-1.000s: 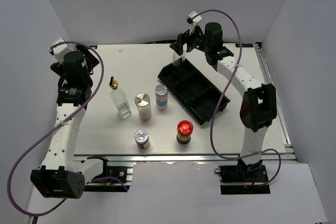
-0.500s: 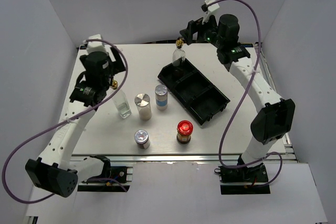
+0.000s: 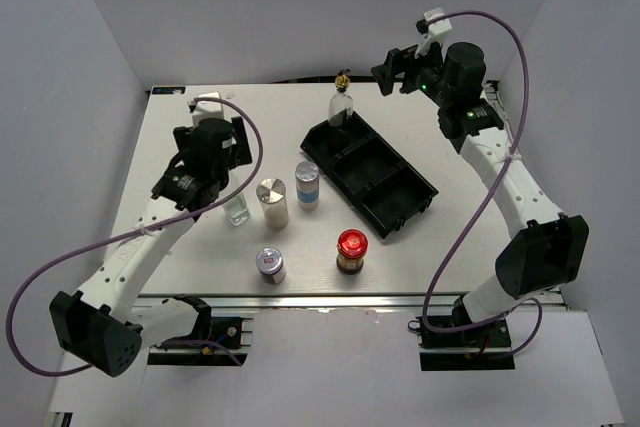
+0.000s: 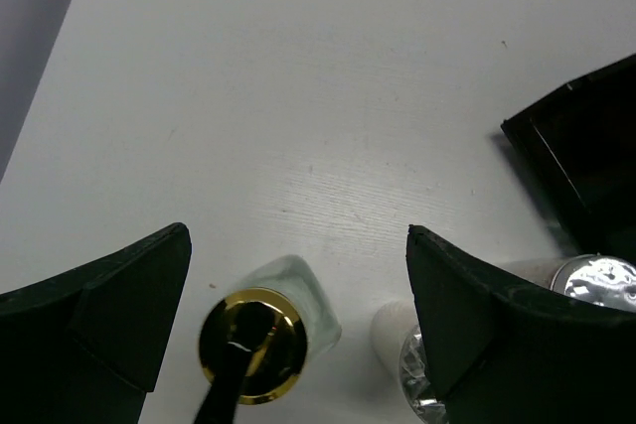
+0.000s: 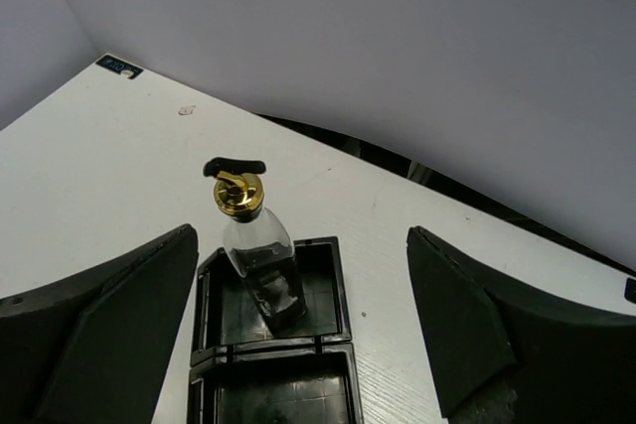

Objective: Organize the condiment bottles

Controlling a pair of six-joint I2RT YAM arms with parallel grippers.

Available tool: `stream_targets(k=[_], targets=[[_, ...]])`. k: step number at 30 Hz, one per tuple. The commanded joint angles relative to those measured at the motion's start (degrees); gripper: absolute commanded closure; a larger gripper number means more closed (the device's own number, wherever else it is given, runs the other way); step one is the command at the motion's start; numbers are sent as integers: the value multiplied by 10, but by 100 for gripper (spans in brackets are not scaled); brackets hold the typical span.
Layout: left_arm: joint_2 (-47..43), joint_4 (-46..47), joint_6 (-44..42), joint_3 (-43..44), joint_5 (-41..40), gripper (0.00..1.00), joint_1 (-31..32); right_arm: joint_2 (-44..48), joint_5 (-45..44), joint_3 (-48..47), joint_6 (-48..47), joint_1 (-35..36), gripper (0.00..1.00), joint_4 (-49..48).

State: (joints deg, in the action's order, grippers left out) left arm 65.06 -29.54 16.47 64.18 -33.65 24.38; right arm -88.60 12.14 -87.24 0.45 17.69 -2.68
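My left gripper [image 4: 298, 255] hangs wide open over the glass pour-spout bottle [image 4: 250, 343], just left of the silver-capped shaker [image 3: 272, 203]. Glass looks slick and breakable, so I'd pinch the body, not the spout.

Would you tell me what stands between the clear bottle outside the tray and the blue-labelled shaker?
The tall silver-capped shaker stands between that clear bottle and the blue-labelled shaker, as the top external view shows.

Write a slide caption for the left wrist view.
Left fingers open above the gold-spouted glass bottle, with a silver-capped shaker and the black tray at right.
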Motion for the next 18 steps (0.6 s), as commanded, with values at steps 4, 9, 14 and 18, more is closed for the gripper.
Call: stream_targets(k=[4, 9, 14, 18], targets=[[10, -27, 21, -13, -49, 3, 29, 40, 3, 36, 25, -13, 11, -29], [12, -34, 37, -17, -65, 22, 29, 57, 1, 63, 24, -23, 11, -40], [14, -39, 46, -29, -77, 37, 30, 62, 0, 71, 23, -36, 11, -36], [15, -29, 52, -34, -80, 48, 34, 69, -5, 82, 22, -44, 10, -38]])
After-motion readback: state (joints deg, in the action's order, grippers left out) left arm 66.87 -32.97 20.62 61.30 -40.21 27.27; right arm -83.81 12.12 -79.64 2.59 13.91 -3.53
